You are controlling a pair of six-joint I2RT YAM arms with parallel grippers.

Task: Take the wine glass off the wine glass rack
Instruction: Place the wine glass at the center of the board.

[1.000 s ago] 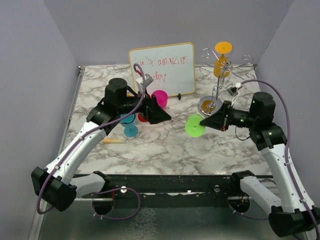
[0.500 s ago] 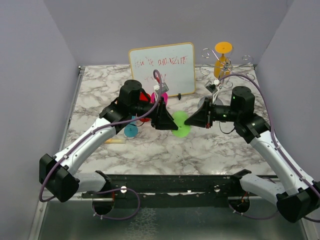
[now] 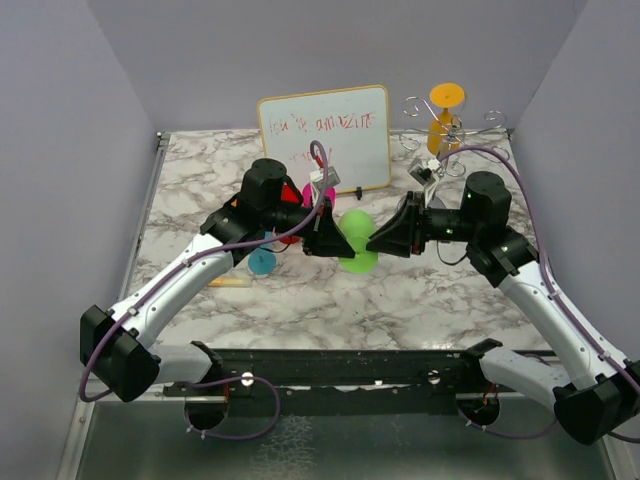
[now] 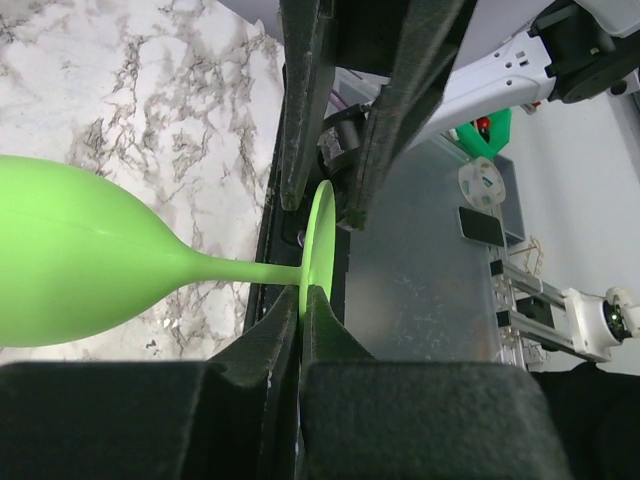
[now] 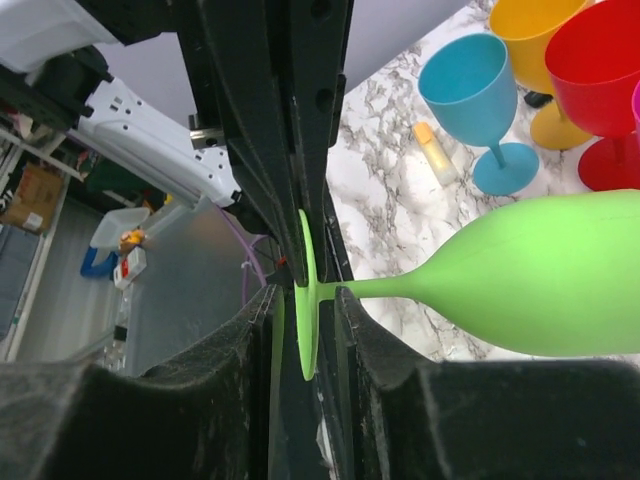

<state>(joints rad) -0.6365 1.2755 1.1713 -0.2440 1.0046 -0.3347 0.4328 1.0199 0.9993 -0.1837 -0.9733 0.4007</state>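
On the marble surface (image 3: 190,190), ahead of the whiteboard's (image 3: 325,135) left corner: a small yellow stick (image 3: 228,283), then a blue glass (image 3: 262,262) and a red glass (image 5: 598,75), both upright, with a pink glass (image 3: 325,191) closer to the board. Directly before the whiteboard's middle, up off the surface: the green wine glass (image 4: 90,265), lying sideways, clear of the wine glass rack (image 3: 458,150). Pinched at the rim of its foot by the left claw (image 4: 302,305), fingers almost together on the thin disc. Straddled at the foot's opposite rim by the right claw (image 5: 307,292), slightly parted, seemingly with a sliver of gap on each side, though hard to judge. Just right of the whiteboard, at the back: the wine glass rack, an orange glass (image 3: 441,125) hanging upside down from it.
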